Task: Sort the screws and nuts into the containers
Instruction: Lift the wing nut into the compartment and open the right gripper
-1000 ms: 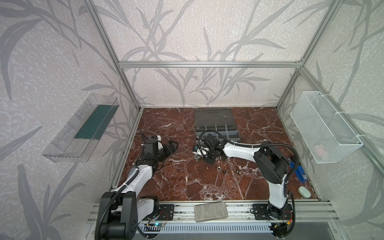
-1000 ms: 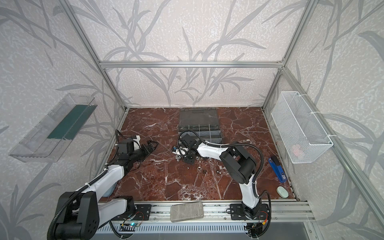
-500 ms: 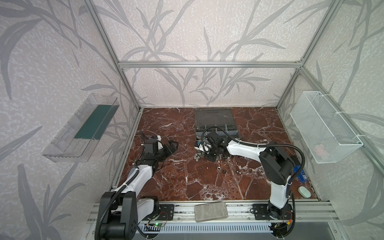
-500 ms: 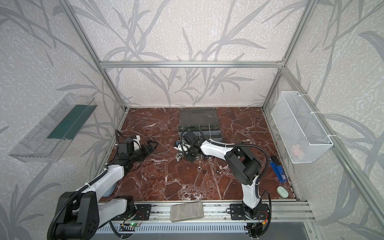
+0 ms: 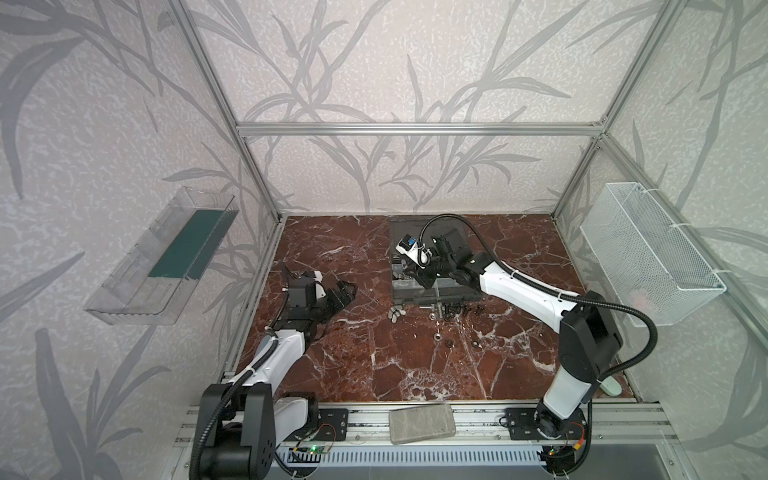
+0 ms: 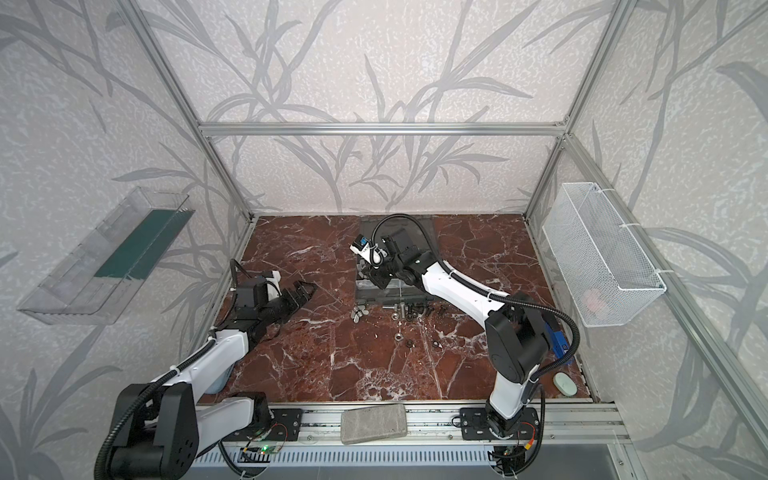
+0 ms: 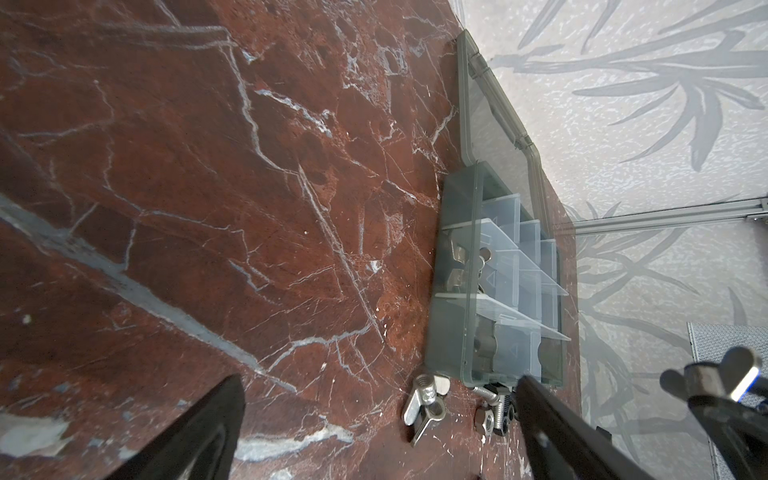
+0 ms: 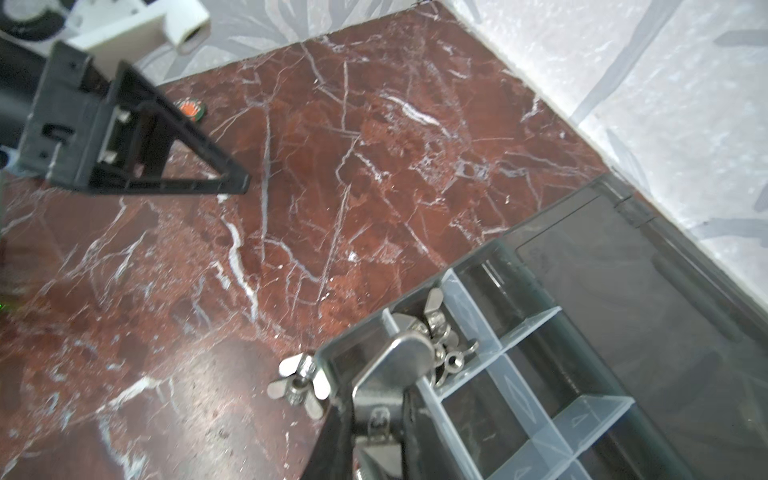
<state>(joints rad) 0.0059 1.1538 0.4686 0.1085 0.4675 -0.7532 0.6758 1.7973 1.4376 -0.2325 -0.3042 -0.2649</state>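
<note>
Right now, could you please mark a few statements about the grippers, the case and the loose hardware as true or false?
1. The right gripper is shut on a wing nut. True.
2. The left gripper is shut. False: its jaws stand open, holding nothing.
3. One cell of the organizer case holds other wing nuts. True.
4. No hardware lies on the table. False: screws and nuts lie in front of the case.
</note>
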